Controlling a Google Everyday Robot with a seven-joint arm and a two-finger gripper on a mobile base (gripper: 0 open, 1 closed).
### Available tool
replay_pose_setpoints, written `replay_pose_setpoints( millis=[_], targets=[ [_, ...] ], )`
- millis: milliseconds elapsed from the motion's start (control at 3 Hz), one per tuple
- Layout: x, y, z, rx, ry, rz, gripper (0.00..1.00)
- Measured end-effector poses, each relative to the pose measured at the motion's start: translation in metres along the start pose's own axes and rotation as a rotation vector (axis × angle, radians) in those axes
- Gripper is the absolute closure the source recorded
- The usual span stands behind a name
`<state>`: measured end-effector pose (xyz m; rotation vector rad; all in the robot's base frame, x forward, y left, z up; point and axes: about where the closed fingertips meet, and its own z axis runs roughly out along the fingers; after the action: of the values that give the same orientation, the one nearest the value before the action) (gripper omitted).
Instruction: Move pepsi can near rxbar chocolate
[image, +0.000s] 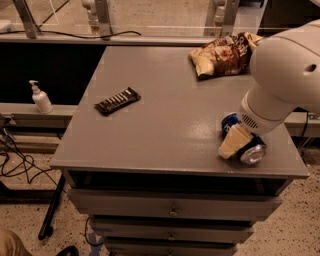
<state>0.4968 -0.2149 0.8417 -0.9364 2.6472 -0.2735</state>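
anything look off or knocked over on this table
The pepsi can lies on its side by the front right corner of the table, one silver end facing the camera, close to the edge. The tool is right at it. Nothing looks spilled.

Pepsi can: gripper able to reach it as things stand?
Probably yes. The gripper is down at the pepsi can, which lies on its side near the front edge of the table; nothing stands between them.
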Motion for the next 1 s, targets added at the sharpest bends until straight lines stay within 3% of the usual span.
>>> replay_pose_setpoints(
  millis=[333, 1000],
  targets=[
    [-0.003, 0.005, 0.007, -0.035, -0.012, 0.006, 0.42],
    [-0.022, 0.001, 0.0, -0.117, -0.109, -0.043, 0.88]
  ],
)
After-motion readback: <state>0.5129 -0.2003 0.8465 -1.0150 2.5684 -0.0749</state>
